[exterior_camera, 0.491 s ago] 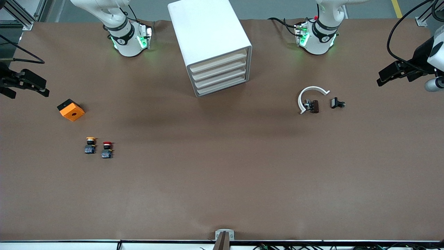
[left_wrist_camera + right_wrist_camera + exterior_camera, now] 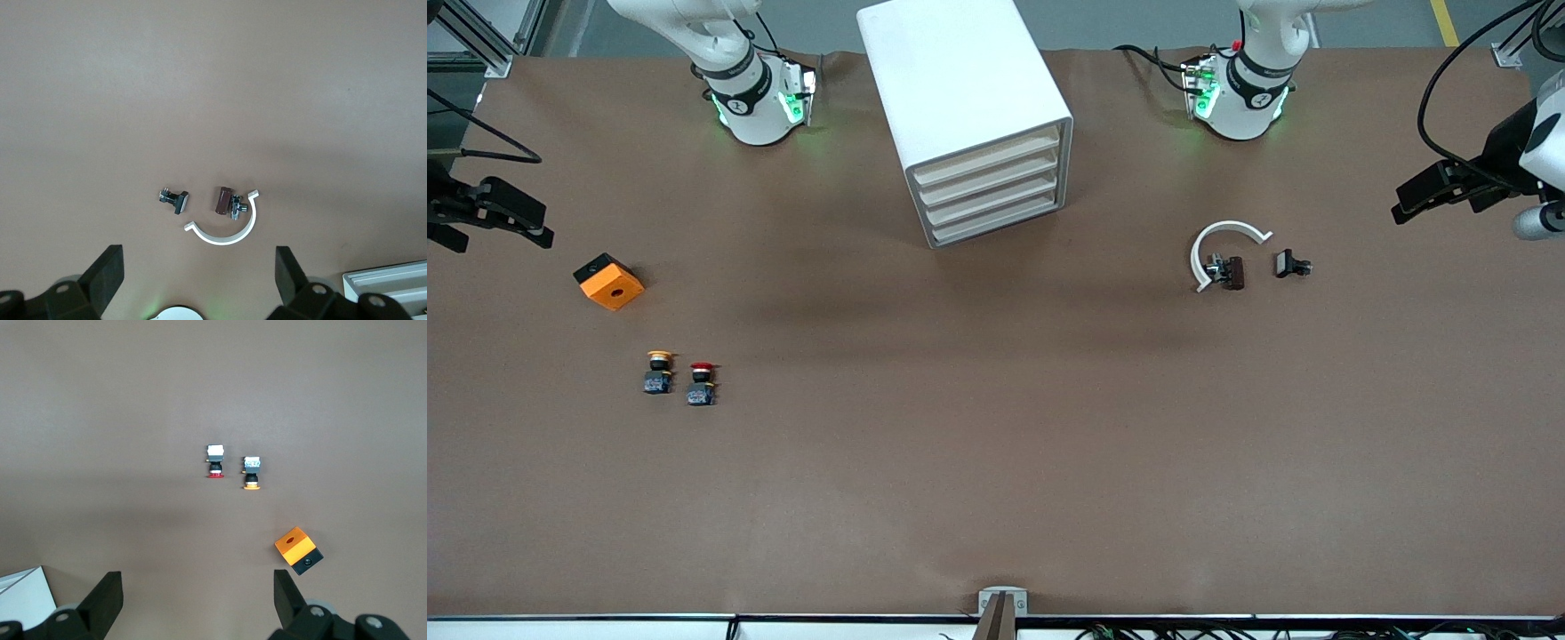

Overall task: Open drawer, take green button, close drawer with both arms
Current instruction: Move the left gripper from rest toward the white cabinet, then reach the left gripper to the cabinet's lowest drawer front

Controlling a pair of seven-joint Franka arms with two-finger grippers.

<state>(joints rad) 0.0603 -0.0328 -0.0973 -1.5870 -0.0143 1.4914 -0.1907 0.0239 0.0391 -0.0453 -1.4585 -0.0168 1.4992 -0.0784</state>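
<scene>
A: Front view: the drawer (image 2: 996,227), lowest in the cabinet (image 2: 965,107), sits closed; no green button visible

B: Light, slides easily; hook its front lip. Left gripper (image 2: 197,277) and right gripper (image 2: 197,597) hover spread

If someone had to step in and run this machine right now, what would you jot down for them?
Left gripper: jaws open, empty, up at the left arm's end of the table.
Right gripper: jaws open, empty, up at the right arm's end of the table.
Cabinet stands between the arm bases; its lowest drawer is shut, like the three above it.
No green button in sight. Only a yellow-capped button and a red-capped button stand beside each other, nearer the front camera than the orange box.
Done: nothing yet.
Left: open the lowest drawer, take the button, close the drawer.
</scene>
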